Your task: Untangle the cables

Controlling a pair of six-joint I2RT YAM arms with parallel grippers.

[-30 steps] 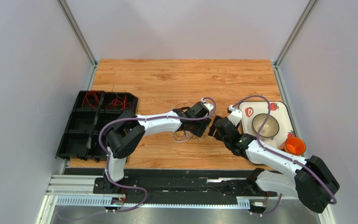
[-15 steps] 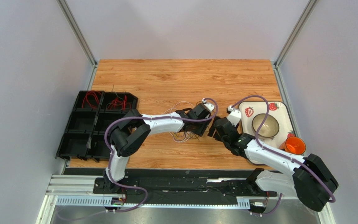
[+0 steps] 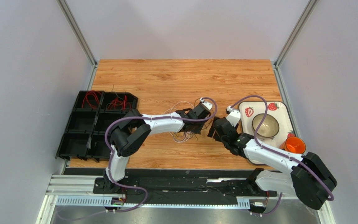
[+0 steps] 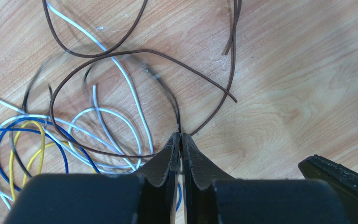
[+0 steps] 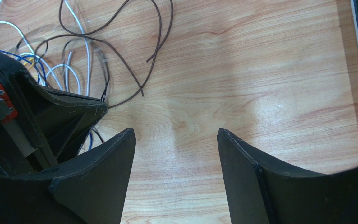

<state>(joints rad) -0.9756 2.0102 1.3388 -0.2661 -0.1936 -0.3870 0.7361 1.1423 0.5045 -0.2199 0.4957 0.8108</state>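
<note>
The cables (image 3: 182, 135) lie in a loose tangle on the wooden table: thin white, blue, yellow, brown and dark loops (image 4: 97, 116). My left gripper (image 4: 181, 135) is shut at the tangle's right edge, with a thin dark cable (image 4: 169, 95) running straight into its closed tips. In the top view the left gripper (image 3: 198, 126) sits just right of the bunch. My right gripper (image 5: 175, 131) stands open over bare wood, nothing between its fingers, close beside the left gripper (image 5: 73, 116). A brown cable end (image 5: 141, 91) lies just ahead of it.
A block of black bins (image 3: 92, 123) stands at the left table edge, red wires (image 3: 90, 99) in its two far compartments. A strawberry-patterned tray (image 3: 281, 109) on the right holds a bowl (image 3: 265, 125); an orange cup (image 3: 295, 145) is beside it.
The left gripper's jaws have closed from open onto the dark cable, and its wrist has shifted slightly. The right arm has barely moved.
</note>
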